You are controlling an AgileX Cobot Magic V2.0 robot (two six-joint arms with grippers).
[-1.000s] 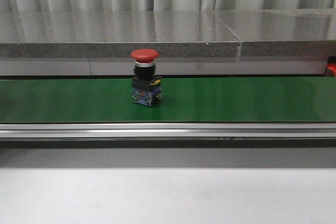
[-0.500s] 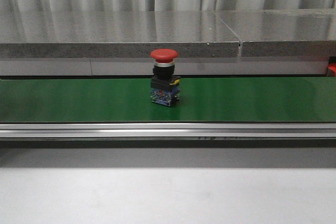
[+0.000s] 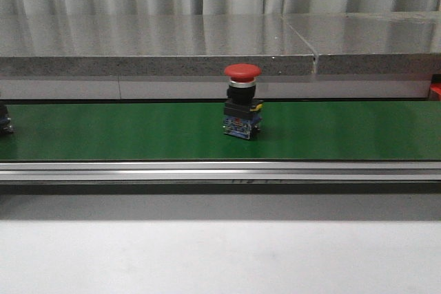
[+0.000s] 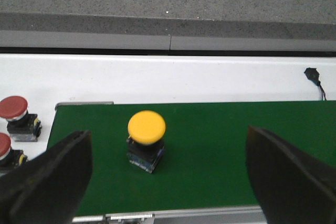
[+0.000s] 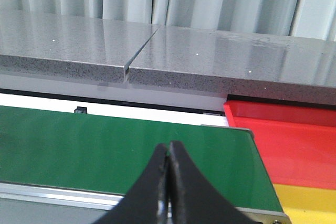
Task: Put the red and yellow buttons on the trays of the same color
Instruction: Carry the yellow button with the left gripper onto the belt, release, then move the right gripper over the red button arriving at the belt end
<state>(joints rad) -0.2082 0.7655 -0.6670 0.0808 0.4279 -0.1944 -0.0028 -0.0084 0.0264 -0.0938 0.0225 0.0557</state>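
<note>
Grey tabletop (image 3: 220, 253) fills the near part of our front view, then a metal rail, then the green conveyor belt (image 3: 344, 132) running side to side. On the belt, a bit right of centre, we've got a red button (image 3: 242, 101) standing upright on its black and blue base. At the far left edge of the belt something dark (image 3: 4, 120) peeks in; we can't tell what from here. Behind it all sits a grey stone ledge (image 3: 158, 43) and pale curtains.

Our left gripper (image 4: 167, 179) is spread wide over the belt, with a yellow button (image 4: 146, 140) upright between the fingers, touching neither. Two more red buttons (image 4: 16, 119) sit off the belt's end on the white surface.

Our right gripper (image 5: 168, 182) is pinched together, holding nothing, over the belt, near the red tray (image 5: 294, 140) and yellow tray (image 5: 307, 203).
</note>
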